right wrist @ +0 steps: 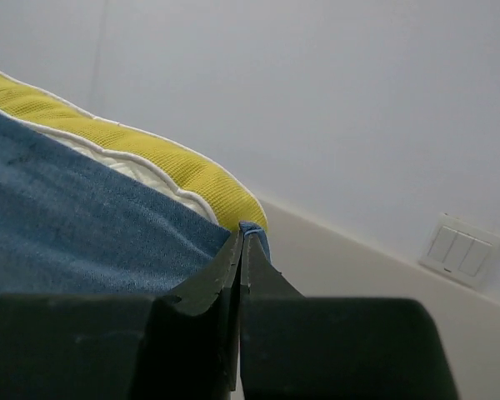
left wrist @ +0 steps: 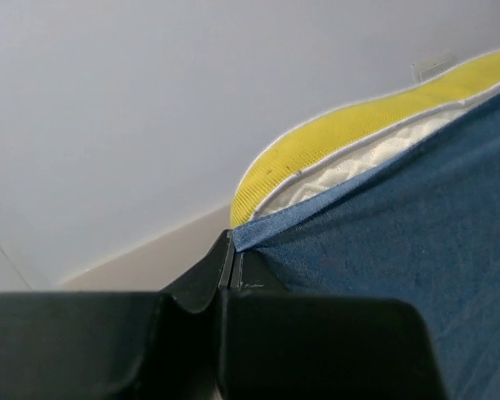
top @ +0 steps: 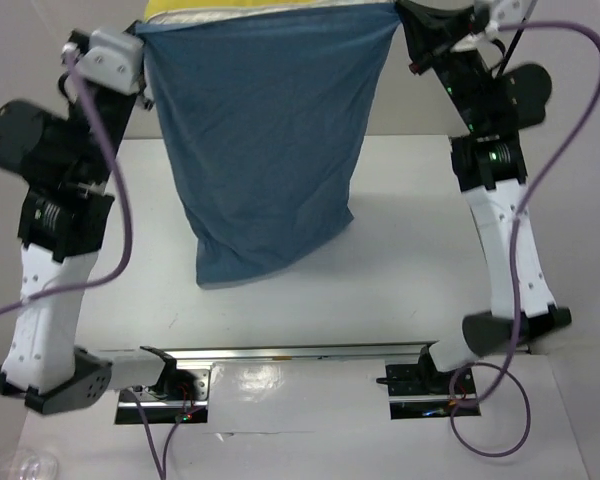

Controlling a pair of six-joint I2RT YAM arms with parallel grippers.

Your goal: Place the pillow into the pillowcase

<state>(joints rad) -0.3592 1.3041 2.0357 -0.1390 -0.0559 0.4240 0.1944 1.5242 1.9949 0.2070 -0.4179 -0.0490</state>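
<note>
The dusty-blue pillowcase (top: 265, 140) hangs high above the table, stretched between both arms by its top corners. My left gripper (top: 143, 40) is shut on the left corner of its hem (left wrist: 254, 229). My right gripper (top: 398, 15) is shut on the right corner (right wrist: 252, 229). The pillow (top: 195, 8) sits inside, with only its yellow edge and white piping showing above the opening. In the wrist views the pillow (left wrist: 333, 137) (right wrist: 150, 158) bulges out just past each pinched corner. The pillowcase's bottom end droops to the table surface.
The white table (top: 420, 240) lies under the hanging fabric. A metal rail (top: 300, 352) runs along the near edge between the arm bases. Purple cables (top: 570, 120) loop beside both arms. A wall switch (right wrist: 460, 248) shows on the wall in the right wrist view.
</note>
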